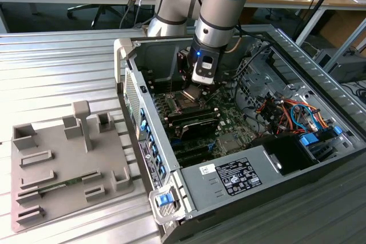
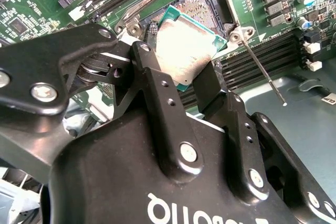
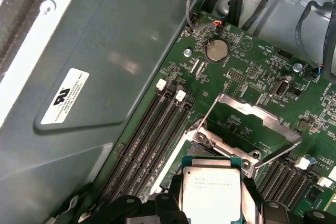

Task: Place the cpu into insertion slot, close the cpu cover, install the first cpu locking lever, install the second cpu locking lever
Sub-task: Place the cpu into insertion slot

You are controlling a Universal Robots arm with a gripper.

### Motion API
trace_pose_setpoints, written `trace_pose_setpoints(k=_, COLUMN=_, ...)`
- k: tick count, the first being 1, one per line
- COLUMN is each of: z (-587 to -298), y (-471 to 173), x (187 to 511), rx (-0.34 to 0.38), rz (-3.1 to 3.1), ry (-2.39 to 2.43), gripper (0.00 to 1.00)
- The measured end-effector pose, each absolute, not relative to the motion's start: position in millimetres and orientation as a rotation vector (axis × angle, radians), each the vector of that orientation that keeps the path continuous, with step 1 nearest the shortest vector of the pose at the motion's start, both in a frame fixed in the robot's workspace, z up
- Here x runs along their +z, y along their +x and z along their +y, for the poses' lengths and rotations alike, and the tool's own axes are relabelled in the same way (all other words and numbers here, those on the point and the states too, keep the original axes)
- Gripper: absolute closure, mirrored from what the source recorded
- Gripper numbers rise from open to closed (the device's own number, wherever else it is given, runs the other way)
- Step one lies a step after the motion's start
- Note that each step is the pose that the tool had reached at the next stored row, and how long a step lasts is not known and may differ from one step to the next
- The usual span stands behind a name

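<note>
My gripper (image 2: 173, 64) is shut on the cpu (image 2: 184, 48), a flat square chip with a silvery face and a greenish rim, held by two opposite edges. In the first wrist view the cpu (image 3: 211, 190) hangs tilted just above and short of the insertion slot (image 3: 202, 150). That slot (image 2: 202, 6) is a dark square socket with fine pins in the green board. The cpu cover (image 3: 258, 116), a thin silvery frame, stands swung open beyond the slot. A thin locking lever (image 2: 261, 73) sticks out beside the socket. In the exterior view the gripper (image 1: 197, 88) reaches down into the computer case.
Long black memory slots (image 3: 152, 140) run beside the socket, next to the grey case wall (image 3: 105, 51). A coin battery (image 3: 216, 51) and cables (image 1: 286, 112) lie further on the board. A grey fixture tray (image 1: 63, 164) sits outside the case at the exterior view's left.
</note>
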State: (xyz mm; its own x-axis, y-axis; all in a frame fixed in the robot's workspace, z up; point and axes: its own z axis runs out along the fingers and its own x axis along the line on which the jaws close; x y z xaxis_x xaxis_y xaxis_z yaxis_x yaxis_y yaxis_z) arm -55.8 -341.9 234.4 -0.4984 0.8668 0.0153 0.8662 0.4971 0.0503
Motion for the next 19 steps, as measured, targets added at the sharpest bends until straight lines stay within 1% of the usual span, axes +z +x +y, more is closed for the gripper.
trace_pose_setpoints(k=19, z=-341.9, y=-55.8, x=234.0, rx=0.08, rz=2.675, ry=1.62, gripper=0.47)
